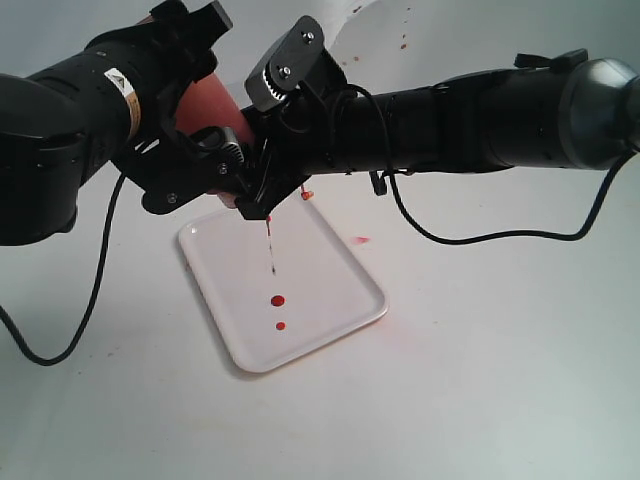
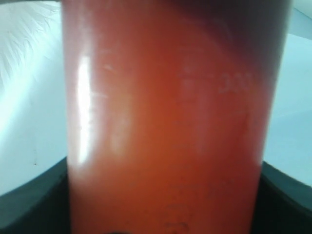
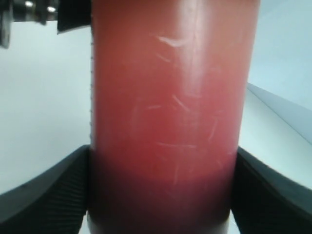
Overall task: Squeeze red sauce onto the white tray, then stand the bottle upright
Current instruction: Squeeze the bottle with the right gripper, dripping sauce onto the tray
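Pale worktop point(image 1: 480, 390) bearing the white tray point(image 1: 345, 285): the bottle point(image 1: 205, 105), clenched by the left tool point(image 1: 200, 110) and right tool point(image 1: 268, 130), was held above it, long axis tilted, nozzle point(image 1: 267, 222) aimed down toward the red sauce point(image 1: 278, 300) drops.

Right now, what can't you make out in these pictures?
Cap of the bottle: exterior view, mostly hidden behind the right gripper.
The white tray and red sauce: absent from both wrist views, which the bottle fills.
Embossed marking: left wrist view, too blurred to read.
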`<state>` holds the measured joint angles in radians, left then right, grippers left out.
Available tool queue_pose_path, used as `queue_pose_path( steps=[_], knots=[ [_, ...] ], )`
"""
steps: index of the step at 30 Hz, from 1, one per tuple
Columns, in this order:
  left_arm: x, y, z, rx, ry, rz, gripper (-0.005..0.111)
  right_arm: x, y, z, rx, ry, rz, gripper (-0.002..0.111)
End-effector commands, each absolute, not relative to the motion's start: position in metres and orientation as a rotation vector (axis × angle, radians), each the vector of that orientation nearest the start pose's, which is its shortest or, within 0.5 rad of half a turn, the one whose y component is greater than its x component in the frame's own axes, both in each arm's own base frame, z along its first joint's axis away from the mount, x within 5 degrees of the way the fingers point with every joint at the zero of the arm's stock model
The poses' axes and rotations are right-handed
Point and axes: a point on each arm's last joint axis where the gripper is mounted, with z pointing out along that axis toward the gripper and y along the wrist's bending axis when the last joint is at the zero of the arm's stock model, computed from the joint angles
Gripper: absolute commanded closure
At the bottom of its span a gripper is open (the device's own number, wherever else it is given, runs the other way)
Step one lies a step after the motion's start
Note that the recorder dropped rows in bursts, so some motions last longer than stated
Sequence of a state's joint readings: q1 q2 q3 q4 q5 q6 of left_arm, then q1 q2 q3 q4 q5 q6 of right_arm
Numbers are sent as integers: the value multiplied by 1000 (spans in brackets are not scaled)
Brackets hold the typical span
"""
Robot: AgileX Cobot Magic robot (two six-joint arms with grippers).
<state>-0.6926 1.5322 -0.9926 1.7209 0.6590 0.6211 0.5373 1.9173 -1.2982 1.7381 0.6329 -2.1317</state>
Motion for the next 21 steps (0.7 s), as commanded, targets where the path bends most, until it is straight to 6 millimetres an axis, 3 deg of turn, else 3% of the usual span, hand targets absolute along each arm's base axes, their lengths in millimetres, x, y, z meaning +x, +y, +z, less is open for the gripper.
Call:
queue_pose_path(
  steps=[1,5,11,12,21],
  knots=[
    [289,-170,302,-2681,-744,-2116,107,340,265,241,-1195,1552,731,105],
    [289,-170,302,-2681,-744,-2116,107,340,265,241,-1195,1552,731,80],
    [289,-170,302,-2681,-744,-2116,107,345,262,239,-1176,1588,662,7],
    [289,-170,302,-2681,-744,-2116,107,346,262,239,-1173,1594,651,3],
    [289,-170,302,-2681,-744,-2116,107,345,262,239,-1174,1592,656,3]
  ],
)
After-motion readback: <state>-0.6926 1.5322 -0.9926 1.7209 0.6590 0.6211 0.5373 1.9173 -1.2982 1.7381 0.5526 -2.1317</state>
